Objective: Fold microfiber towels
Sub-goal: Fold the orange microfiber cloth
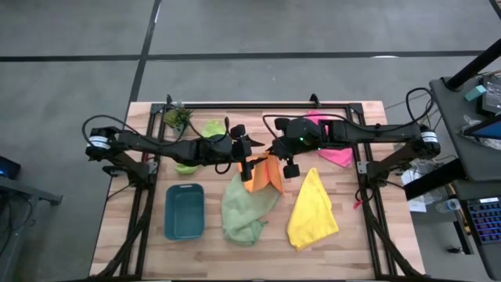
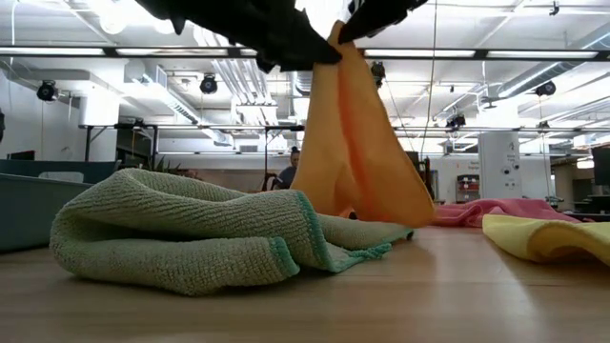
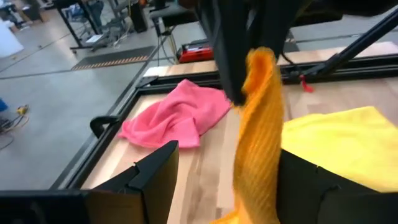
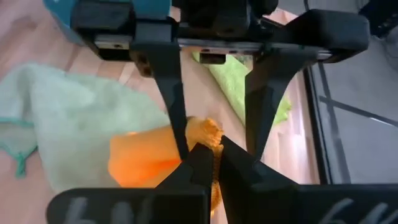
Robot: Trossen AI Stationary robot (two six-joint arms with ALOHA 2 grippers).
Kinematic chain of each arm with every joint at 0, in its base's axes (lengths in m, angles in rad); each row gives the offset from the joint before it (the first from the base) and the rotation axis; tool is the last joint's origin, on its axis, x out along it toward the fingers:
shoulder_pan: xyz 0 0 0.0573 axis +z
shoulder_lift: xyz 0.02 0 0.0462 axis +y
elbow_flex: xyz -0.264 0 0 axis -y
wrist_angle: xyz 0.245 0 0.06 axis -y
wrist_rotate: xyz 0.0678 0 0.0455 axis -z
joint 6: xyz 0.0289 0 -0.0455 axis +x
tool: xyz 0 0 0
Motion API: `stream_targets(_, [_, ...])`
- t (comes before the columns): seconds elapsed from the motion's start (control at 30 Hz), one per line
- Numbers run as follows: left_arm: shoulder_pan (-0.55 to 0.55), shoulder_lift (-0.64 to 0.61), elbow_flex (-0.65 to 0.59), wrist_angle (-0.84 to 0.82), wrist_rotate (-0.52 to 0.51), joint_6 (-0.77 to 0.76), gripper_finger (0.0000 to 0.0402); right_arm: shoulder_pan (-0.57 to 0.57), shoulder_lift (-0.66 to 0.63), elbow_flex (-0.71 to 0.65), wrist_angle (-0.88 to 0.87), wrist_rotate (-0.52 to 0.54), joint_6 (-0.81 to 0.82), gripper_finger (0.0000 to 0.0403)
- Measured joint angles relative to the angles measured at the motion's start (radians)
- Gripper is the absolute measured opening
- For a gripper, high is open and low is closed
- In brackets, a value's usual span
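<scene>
Your right gripper [image 4: 208,158] has its jaws clamped on the top edge of the orange towel [image 1: 264,174], which hangs above mid-surface with its lower end on the pale sage towel [image 1: 246,207]. Left gripper [image 4: 211,93] faces it, jaws apart, straddling that same edge (not pinching). Yellow towel [image 1: 313,210] lies beside, pink towel [image 1: 335,153] and lime towel [image 1: 211,128] toward the back.
</scene>
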Motion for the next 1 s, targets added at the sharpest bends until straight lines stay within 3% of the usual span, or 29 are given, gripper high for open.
stream_targets(0.27, [-0.007, -0.001, 0.001, 0.031, 0.048, 0.001, 0.0187, 0.0, 0.013, 0.0, -0.012, 0.022, -0.024, 0.0008])
stream_targets(0.4, [-0.007, -0.001, 0.001, 0.031, 0.048, 0.001, 0.0105, 0.0, 0.013, 0.0, 0.002, 0.022, 0.02, 0.0016])
stream_targets(0.47, [-0.007, -0.001, 0.001, 0.031, 0.048, 0.001, 0.0046, 0.0, 0.013, 0.0, 0.002, 0.02, 0.043, 0.0031])
stream_targets(0.53, [-0.007, -0.001, 0.001, 0.031, 0.048, 0.0, 0.0013, 0.0, 0.012, 0.0, 0.005, 0.02, 0.076, 0.0052])
stream_targets(0.7, [-0.015, -0.006, 0.001, -0.003, 0.028, 0.0, 0.0002, -0.005, -0.008, 0.009, -0.02, 0.024, 0.165, 0.0124])
stream_targets(0.87, [-0.04, -0.03, -0.007, -0.117, -0.112, -0.002, 0.0001, -0.007, -0.059, -0.014, -0.095, 0.024, 0.257, 0.0186])
stream_targets(1.0, [-0.057, -0.06, -0.052, -0.134, -0.159, -0.024, 0.0001, 0.001, -0.07, -0.088, -0.09, 0.024, 0.336, 0.0213])
